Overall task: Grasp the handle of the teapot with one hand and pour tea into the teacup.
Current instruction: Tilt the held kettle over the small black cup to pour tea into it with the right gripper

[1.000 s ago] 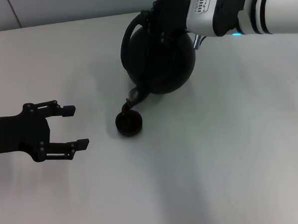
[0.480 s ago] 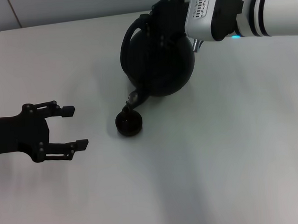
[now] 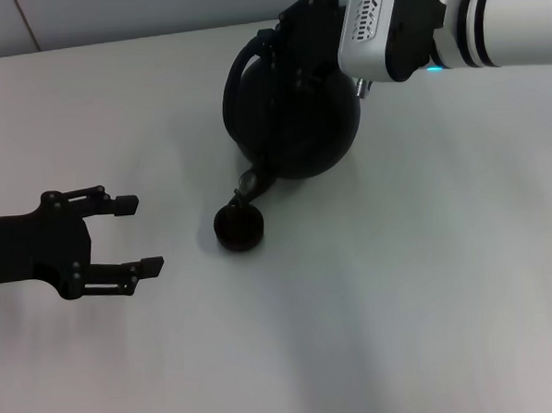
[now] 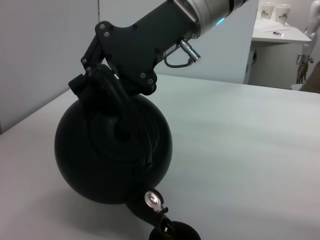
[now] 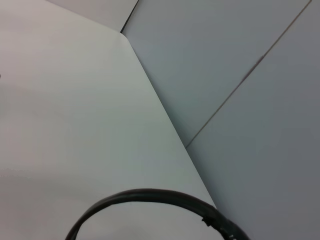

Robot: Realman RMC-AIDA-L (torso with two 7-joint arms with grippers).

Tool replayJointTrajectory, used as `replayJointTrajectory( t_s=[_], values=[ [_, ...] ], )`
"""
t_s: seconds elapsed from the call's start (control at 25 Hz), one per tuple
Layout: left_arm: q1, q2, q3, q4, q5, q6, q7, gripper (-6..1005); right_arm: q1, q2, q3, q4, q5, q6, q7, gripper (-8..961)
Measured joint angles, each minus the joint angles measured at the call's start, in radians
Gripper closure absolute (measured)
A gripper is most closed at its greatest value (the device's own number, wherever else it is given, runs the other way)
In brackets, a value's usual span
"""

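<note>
head view shows the teapot (image 3: 295, 122) tipped forward at the far side of the surface (image 3: 428, 282), its short spout (image 3: 250, 182) pointing down right over the teacup (image 3: 239, 227), which sits just in front of the pot. that tilt looks like the pouring step itself: the spout mouth hangs at the cup's rim so tea would fall inside and not onto the surface.

the right gripper (image 3: 309, 38) reaches in from the far right and grips the handle (image 3: 241, 65) near the top of the pot; holding it high there likely lets the arm swing the pot's weight about the handle. in the left wrist view its black fingers (image 4: 107, 90) are closed around the handle (image 4: 122, 112), and the pot (image 4: 112, 150) leans with the spout (image 4: 150, 205) just above the cup (image 4: 175, 234). no stream of tea can be made out.

right wrist view shows only an arc of the handle (image 5: 150, 197) against the surface and the wall.

the left gripper (image 3: 120, 235) hovers well apart from the cup, on the near left, its fingers (image 3: 126, 204) spread wide and holding nothing; it seems parked out of the pour's way.
</note>
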Motion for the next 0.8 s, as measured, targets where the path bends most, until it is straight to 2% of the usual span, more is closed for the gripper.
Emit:
replayJointTrajectory(
  t_s=[0.48,0.8],
  values=[
    [0.001,-0.005,0.000,0.000,0.000,0.000,0.000,139,-0.053,0.002,0.018,0.010,0.016,0.004,0.079,858],
    [0.000,-0.009,0.000,0.002,0.000,0.000,-0.003,139,-0.133,0.004,0.048,0.026,0.148,0.045,0.071,860]
  ],
)
